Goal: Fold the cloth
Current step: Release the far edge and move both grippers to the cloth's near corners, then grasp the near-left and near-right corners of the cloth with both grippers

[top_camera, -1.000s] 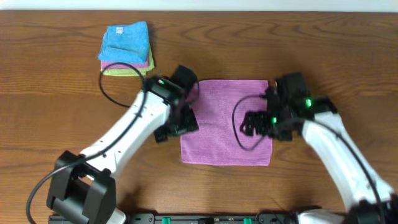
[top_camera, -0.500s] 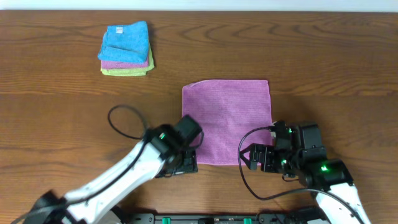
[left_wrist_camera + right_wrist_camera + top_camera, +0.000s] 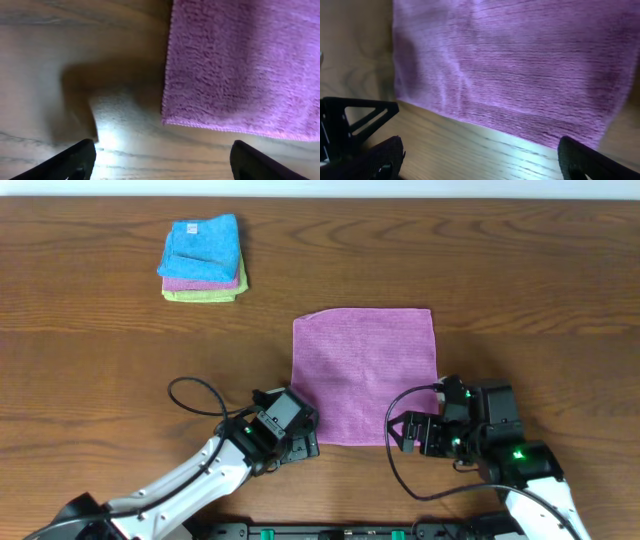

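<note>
Cloth: the cloth (image 3: 365, 375) lies spread flat near the middle of the table (image 3: 100, 360), roughly square, its stitched near edge facing the arms; no fold shows yet, so I judge the task to be at its start.
Left gripper: the left gripper (image 3: 300, 445) sits low just beside the near left corner of the cloth; its wrist view shows the fingers (image 3: 75, 160) wide apart, bare wood between them and the corner just ahead; it holds nothing.
Right gripper: the right gripper (image 3: 412, 435) sits at the near right corner, jaws spread wide; in its wrist view the near edge lies just ahead of the fingers (image 3: 380, 160); it holds nothing.
Why so placed: one arm at each near corner, mouths open toward the hem; to me this reads as the line-up for pinching both corners and carrying the near edge over to the far one.
Stack: a stack of folded cloths (image 3: 203, 260), blue on top, sits well apart at the far left; clear of the work, I judge.
Writing: no brand, tag or lettering that I can read anywhere.
</note>
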`<state>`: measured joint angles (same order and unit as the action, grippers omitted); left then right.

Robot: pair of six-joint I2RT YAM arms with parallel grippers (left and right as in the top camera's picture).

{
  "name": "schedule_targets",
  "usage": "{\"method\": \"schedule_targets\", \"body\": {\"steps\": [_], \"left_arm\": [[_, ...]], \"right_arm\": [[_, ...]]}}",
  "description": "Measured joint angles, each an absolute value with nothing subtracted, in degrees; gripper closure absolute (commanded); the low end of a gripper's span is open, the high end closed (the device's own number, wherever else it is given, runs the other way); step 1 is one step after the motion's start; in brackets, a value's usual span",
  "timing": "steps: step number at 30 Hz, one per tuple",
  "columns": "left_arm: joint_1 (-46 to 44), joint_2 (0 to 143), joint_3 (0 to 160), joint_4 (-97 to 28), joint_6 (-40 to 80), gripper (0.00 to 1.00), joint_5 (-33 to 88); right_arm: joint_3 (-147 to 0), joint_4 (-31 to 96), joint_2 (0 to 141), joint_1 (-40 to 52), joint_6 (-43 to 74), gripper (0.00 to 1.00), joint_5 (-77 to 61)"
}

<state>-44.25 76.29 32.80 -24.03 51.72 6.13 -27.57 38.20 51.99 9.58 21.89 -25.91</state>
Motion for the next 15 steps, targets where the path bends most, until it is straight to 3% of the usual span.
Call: {"method": "schedule_targets", "body": {"steps": [3, 6, 12, 15], "left_arm": [[-44.25, 76.79, 32.77, -22.74, 52.31, 0.17, 5.65], [-44.18, 77.56, 32.77, -21.80, 52.86, 0.41, 5.48], [-44.03, 79.85, 32.86, -20.36, 52.75, 0.45, 5.13], [-44.03, 80.84, 33.04, -18.20, 53.01, 0.57, 5.06]], "right_arm": [[-26.30, 37.65, 52.01, 7.92, 21.89, 0.02, -25.82], [-24.27, 37.04, 51.99, 6.15, 21.89, 0.03, -25.82], [-21.12, 35.90, 51.99, 4.64, 21.89, 0.03, -26.59], [-20.99, 35.66, 52.01, 4.64, 21.74, 0.03, -26.79]]}}
